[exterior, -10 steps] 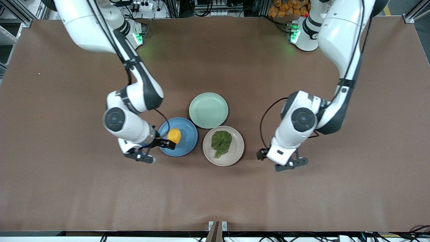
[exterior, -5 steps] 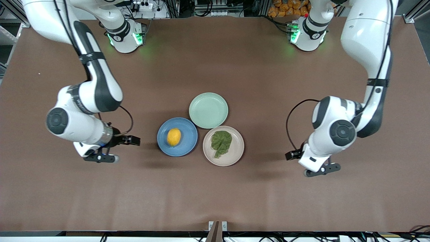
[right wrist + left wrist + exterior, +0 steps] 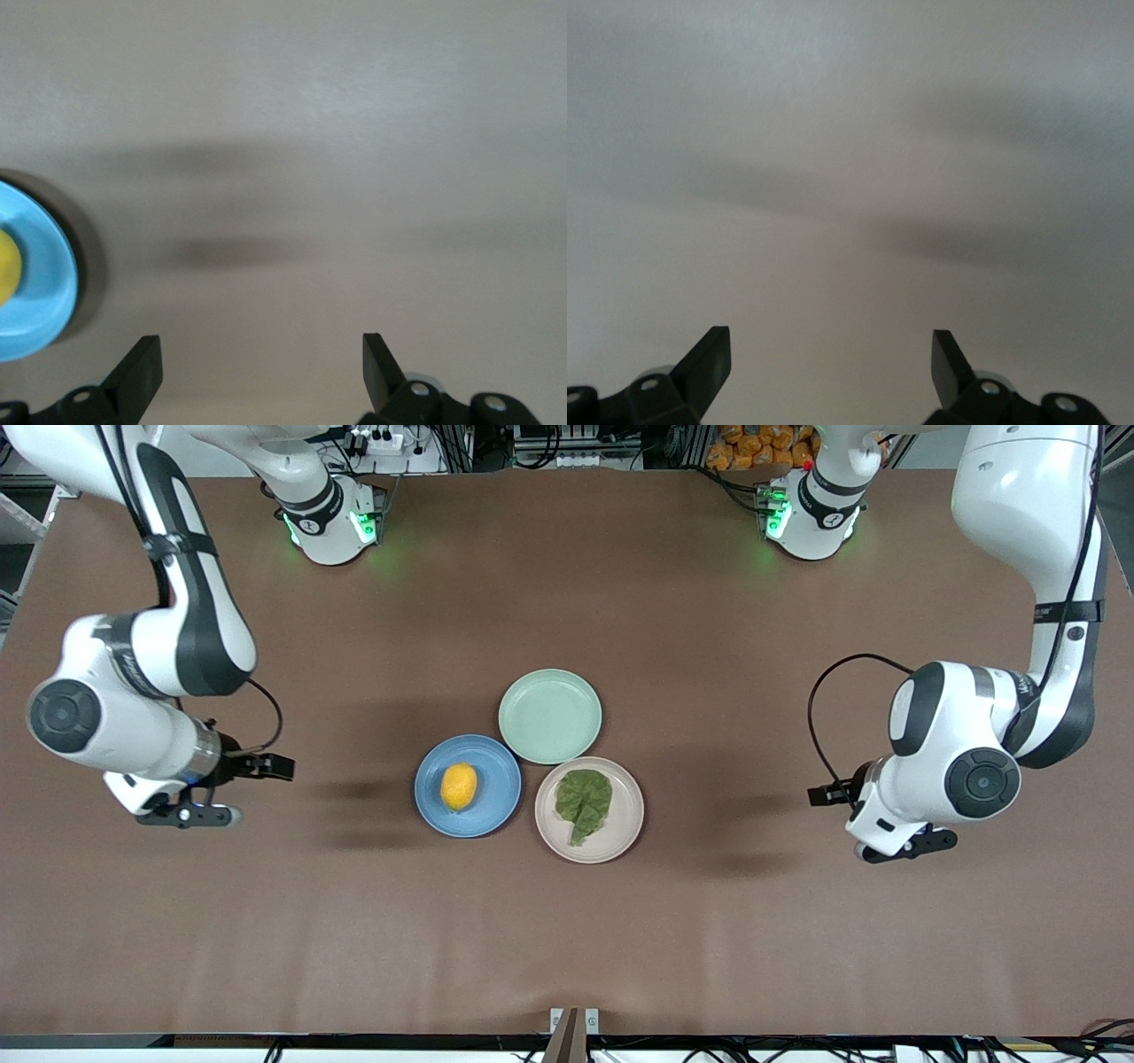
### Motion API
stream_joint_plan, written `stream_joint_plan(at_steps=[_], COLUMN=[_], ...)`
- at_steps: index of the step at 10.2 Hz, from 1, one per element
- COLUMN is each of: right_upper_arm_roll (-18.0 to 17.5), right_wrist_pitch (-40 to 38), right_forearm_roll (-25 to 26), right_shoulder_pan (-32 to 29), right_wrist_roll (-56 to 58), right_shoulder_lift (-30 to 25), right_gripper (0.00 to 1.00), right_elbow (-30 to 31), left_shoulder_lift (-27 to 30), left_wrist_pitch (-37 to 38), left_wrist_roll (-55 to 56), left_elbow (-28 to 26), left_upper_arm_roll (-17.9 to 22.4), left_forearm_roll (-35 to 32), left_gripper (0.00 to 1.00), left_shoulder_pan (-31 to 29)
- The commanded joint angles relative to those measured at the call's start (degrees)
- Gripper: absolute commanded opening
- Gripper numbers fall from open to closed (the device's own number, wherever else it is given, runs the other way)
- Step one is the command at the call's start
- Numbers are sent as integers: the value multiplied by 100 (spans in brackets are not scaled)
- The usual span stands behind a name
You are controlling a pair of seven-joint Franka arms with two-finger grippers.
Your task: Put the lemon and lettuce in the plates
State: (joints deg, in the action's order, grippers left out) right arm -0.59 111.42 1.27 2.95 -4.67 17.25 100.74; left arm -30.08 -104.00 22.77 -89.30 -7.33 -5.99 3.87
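On the round shallow blue plate (image 3: 468, 786), taken as the landmark, lies the small oval bright-yellow lemon (image 3: 459, 786), resting a little off its middle toward the right arm's end of the brown table (image 3: 567, 921). Just beside the blue plate, toward the left arm's end, sits the round pale beige-pink plate (image 3: 589, 810), and on it lies the crinkled dark-green lettuce leaf (image 3: 583, 801), its short stem pointing toward the front camera. A pale mint-green round plate (image 3: 549, 716) sits farther from the front camera than the blue plate, its rim touching or nearly touching both others.

The right gripper (image 3: 232, 790) hangs over bare tabletop well apart from the blue plate, toward the right arm's end of the table. Its two black fingers (image 3: 140, 367) stand wide apart with nothing between them; in the right wrist view the edge of the blue plate (image 3: 35, 274) and a sliver of the lemon (image 3: 7, 266) show off to one side, clear of the fingers.

The left gripper (image 3: 864, 824) hangs over bare tabletop well apart from the blue plate, toward the left arm's end, past the beige-pink plate. Its fingers (image 3: 709, 359) are likewise spread wide and hold nothing, with only the table surface showing between them.
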Motion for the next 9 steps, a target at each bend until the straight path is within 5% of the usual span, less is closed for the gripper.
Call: stream_joint_plan(at_steps=[1, 5, 9], right_upper_arm_roll=[-82, -82, -3], right_wrist_pitch=[-268, -1217, -2139], right_forearm_roll=[146, 146, 155], right_shoulder_pan=[-285, -672, -682], right_wrist_roll=[361, 764, 1030], right_shoulder_lift=[-712, -1582, -2059], right_gripper=[100, 100, 100], right_elbow=[384, 385, -175], left_shoulder_lift=[807, 2020, 2777], left_wrist_pitch=[-33, -33, -85], left_wrist_roll=[-132, -439, -598], left_elbow=[-1016, -2169, -2040], left_upper_arm_roll=[-50, -41, -32], left_forearm_roll=[98, 274, 222], left_gripper=[100, 100, 100], left_shoulder_pan=[-53, -124, -255])
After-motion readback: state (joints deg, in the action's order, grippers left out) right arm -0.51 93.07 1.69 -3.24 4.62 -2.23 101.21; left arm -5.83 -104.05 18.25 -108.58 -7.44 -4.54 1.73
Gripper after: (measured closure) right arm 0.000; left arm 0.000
